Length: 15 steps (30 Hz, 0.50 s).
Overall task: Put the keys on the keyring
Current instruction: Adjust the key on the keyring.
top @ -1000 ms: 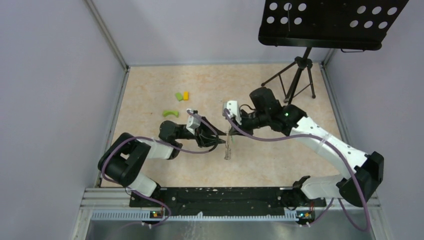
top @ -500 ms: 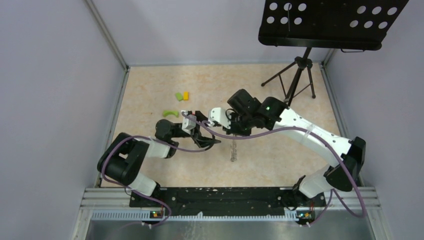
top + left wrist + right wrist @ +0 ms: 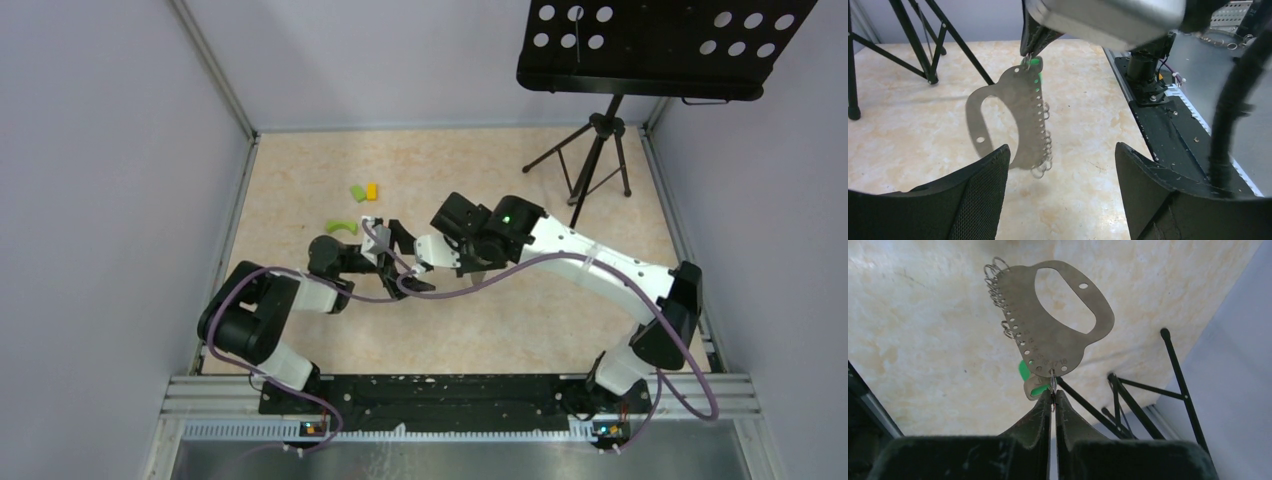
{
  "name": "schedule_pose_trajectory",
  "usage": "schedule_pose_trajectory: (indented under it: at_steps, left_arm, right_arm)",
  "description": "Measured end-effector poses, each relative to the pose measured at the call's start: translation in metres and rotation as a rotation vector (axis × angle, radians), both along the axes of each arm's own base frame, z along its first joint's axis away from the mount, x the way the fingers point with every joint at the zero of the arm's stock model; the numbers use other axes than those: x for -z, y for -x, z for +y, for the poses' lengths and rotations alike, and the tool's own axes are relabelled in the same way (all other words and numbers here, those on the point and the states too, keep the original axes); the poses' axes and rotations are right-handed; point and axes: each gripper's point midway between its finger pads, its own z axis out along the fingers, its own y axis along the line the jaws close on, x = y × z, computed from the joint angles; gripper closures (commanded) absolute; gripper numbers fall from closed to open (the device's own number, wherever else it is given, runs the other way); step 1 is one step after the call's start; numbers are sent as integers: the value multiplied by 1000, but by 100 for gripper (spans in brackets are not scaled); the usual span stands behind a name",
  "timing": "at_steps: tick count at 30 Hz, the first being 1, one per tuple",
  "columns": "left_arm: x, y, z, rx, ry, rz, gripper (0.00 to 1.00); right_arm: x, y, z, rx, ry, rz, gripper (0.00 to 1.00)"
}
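Right wrist view: the right claw [image 3: 1053,397] rises from the bottom centre with its two fingers pressed together. They pinch a small wire ring at the lower end of the keyring [image 3: 1068,347], which is a flat grey metal plate with a large oval cut-out. The plate stands just above the fingertips and reaches into the upper middle of the frame. A row of small holes runs along its left edge, and several of them hold thin rings [image 3: 995,285]. A green tag [image 3: 1024,371] and a pale grey piece sit just beside the pinched ring, at lower left of the plate; whether that piece is a key I cannot tell. Black stand legs [image 3: 1128,390] cross the lower right, behind the plate.

Left wrist view: the left claw [image 3: 1063,150] is spread wide and holds nothing, with one finger at lower left and the other at lower right. The keyring hangs from the right claw at top centre. It lies beyond the fingertips, closer to the left finger, with its bottom end dipping level with that finger's tip.

Top view: both claws meet at the centre of the tan table [image 3: 300,170], the right one just to the right of the left. The keyring is too thin to make out here.
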Motion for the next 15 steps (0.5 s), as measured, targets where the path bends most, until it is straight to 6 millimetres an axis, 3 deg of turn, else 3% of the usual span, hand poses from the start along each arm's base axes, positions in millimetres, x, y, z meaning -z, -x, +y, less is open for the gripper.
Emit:
schedule_pose_trajectory:
  at_steps: [7,15]
  left_arm:
    - [2,-15,10,-58,-2,26,21]
    - [6,-30,16,-94,-5,37,22]
  right_arm:
    - [8,-2,-22,-31,217,-14,100]
    - [-1,-19,-48,-27,450,-132,100]
